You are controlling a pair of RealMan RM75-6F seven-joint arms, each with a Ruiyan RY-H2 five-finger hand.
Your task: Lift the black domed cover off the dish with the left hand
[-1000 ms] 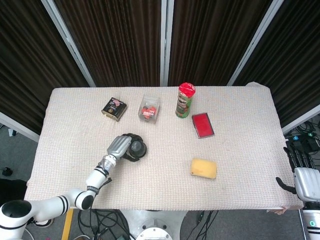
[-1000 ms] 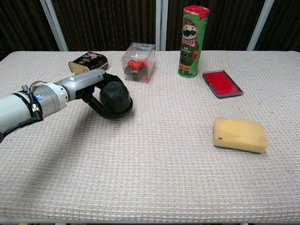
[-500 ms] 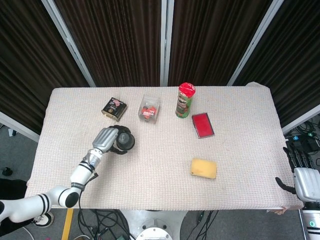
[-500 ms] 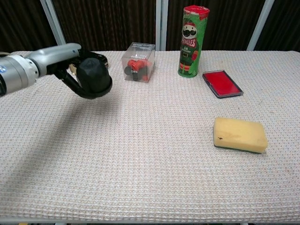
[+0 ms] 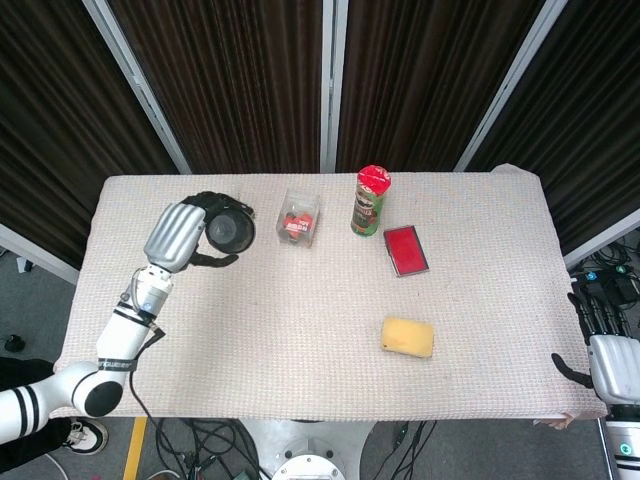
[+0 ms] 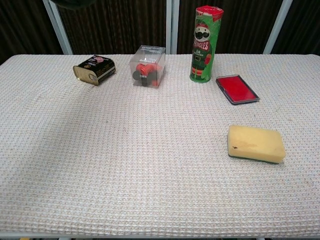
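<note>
My left hand (image 5: 178,236) holds the black domed cover (image 5: 229,231) high above the table's back left, fingers wrapped around its rim. In the head view the raised cover hides the spot below it. The chest view shows only a dark sliver of the cover (image 6: 75,2) at its top edge. No dish shows on the cloth where the cover stood. My right hand (image 5: 606,352) hangs off the table's right edge, holding nothing, with its fingers apart.
A black tin (image 6: 94,69) lies at the back left, beside a clear box (image 6: 147,66) of red pieces. Further right stand a green Pringles can (image 6: 205,42) and a flat red case (image 6: 237,89). A yellow sponge (image 6: 256,143) lies front right.
My left hand has carried the cover up off the cloth and toward the back left, leaving the chest view almost entirely. The right hand has not moved.
</note>
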